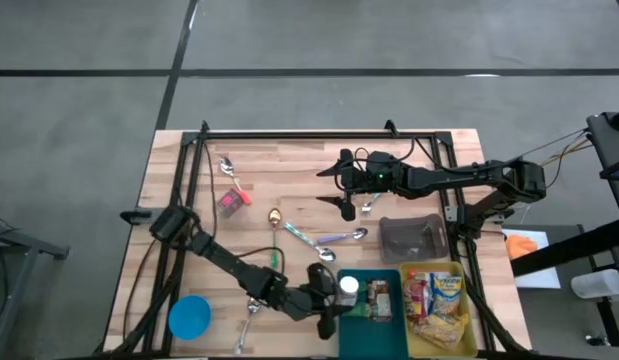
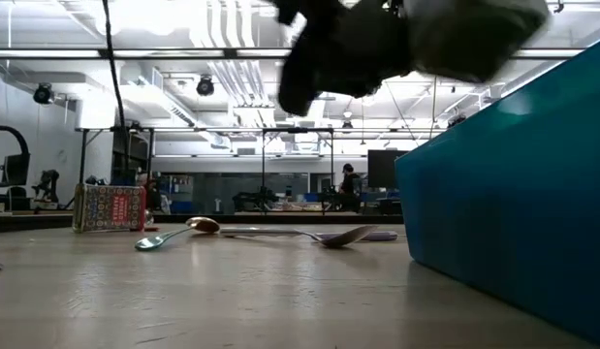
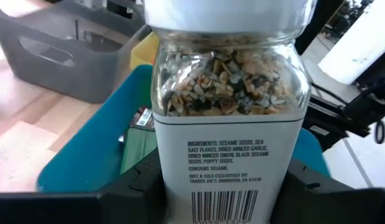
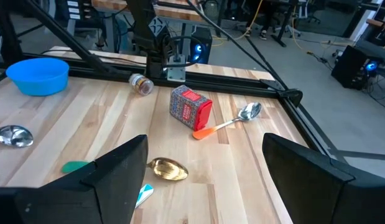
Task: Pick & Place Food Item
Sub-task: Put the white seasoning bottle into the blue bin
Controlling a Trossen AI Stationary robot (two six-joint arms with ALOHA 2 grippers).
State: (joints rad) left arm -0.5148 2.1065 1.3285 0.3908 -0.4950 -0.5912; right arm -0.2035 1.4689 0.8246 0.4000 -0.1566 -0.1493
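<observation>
A glass jar of seed seasoning (image 3: 226, 93) with a white lid (image 1: 347, 288) and a white label hangs upright over the left edge of the teal bin (image 1: 387, 340). My left gripper (image 1: 339, 294) is shut on it and its fingers are out of sight in the low view (image 2: 348, 48). The teal bin (image 3: 86, 155) lies below and beyond the jar. My right gripper (image 1: 346, 190) hovers open over the far middle of the table, with nothing between its fingers (image 4: 117, 168). My left gripper pinches the jar's lower body at the label (image 3: 173, 186), one finger (image 3: 139, 186) on each side. The fingers reach in about level from the table's left. The jar stands upright in the hold, lid up, clear of the table and the bin.
A yellow bin (image 1: 471, 330) with snack packets stands right of the teal one, with a grey bin (image 1: 389, 240) behind them. Spoons (image 1: 341, 238), a red tin (image 1: 230, 200) and a blue bowl (image 1: 189, 317) lie on the wood. A black frame (image 1: 319, 133) edges the far side.
</observation>
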